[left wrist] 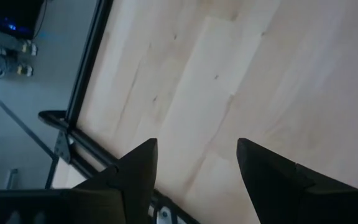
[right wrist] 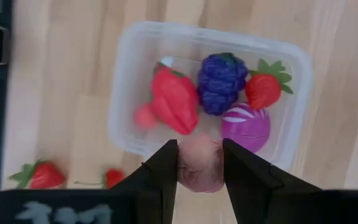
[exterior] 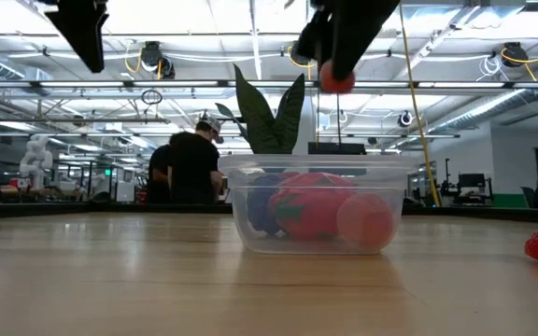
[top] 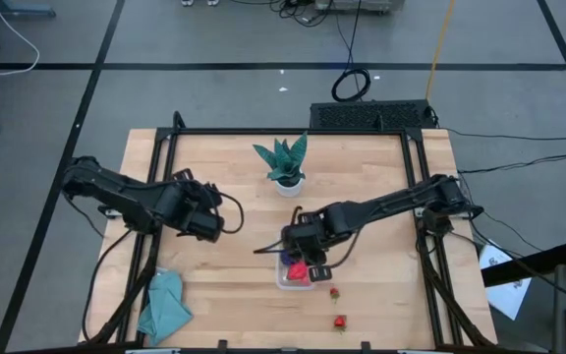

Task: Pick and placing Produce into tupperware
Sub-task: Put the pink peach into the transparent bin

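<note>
The clear tupperware (right wrist: 129,56) stands on the table at the near middle (top: 285,282). It holds a red piece (right wrist: 174,99), a dark purple piece (right wrist: 221,81), a magenta piece (right wrist: 246,126) and a small strawberry (right wrist: 265,88). My right gripper (right wrist: 199,152) hangs over its right rim, shut on a pale pink fruit (right wrist: 199,167); the low view shows the fruit (exterior: 336,79) well above the container (exterior: 318,210). Two small strawberries (top: 334,293) (top: 340,322) lie on the wood to the right of the container. My left gripper (left wrist: 197,152) hovers open over bare wood at the table's left (top: 214,224). My right gripper pinches the pale pink fruit by its two opposite sides (right wrist: 185,168) between its two fingers. The fingers point steeply down from above. The fruit is lifted clear, hanging over the tupperware's rim and above the pieces inside.
A green plant in a white pot (top: 285,165) stands at the far middle of the table. A teal cloth (top: 165,307) lies at the near left corner. People (exterior: 192,163) show in the room beyond the table. Bare wood lies between the two arms.
</note>
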You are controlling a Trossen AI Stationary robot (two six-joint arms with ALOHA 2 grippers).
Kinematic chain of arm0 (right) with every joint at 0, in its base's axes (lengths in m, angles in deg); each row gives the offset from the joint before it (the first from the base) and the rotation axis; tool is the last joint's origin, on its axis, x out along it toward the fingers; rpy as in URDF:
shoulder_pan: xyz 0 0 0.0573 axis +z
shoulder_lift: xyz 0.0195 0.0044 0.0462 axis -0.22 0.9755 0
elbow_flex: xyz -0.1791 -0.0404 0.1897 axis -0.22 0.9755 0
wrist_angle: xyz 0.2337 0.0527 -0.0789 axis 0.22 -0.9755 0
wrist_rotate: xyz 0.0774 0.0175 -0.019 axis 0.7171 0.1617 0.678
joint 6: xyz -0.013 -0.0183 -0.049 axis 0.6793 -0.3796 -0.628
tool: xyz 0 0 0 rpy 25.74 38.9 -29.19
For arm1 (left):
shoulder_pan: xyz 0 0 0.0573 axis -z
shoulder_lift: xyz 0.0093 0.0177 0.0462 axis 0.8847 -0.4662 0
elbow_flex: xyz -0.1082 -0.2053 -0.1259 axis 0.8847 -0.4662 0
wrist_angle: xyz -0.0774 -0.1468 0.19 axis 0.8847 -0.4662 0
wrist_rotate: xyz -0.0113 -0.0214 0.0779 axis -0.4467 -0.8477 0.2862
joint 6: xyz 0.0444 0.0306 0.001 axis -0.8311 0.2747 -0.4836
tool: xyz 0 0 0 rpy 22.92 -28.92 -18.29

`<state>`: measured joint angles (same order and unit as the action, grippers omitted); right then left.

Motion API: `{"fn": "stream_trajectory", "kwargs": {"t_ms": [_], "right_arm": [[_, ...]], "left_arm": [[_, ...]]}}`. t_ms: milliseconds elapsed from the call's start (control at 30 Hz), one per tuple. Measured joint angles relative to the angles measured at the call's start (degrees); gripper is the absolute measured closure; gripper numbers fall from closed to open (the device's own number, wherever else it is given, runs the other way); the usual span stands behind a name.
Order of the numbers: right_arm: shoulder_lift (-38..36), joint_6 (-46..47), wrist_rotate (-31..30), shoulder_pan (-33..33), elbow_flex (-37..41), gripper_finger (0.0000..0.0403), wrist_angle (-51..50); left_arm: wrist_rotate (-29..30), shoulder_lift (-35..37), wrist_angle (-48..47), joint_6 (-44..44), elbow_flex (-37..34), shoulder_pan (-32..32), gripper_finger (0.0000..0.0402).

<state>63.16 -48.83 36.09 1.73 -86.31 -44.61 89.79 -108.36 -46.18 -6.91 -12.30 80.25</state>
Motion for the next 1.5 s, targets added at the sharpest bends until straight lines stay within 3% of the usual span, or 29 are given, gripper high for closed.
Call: {"fn": "stream_trajectory", "kwargs": {"t_ms": [367, 1500], "right_arm": [[5.7, -1.5, 1.5, -2.2, 0.0, 0.0298, 5.0], [6.9, -2.7, 2.9, -1.6, 7.6, 0.0298, 13.4]], "left_arm": [[0.0, 2.0, 0.1, -2.2, -5.5, -2.4, 0.0176], [1.5, 2.0, 0.2, -4.4, -5.6, -4.5, 0.0176]]}}
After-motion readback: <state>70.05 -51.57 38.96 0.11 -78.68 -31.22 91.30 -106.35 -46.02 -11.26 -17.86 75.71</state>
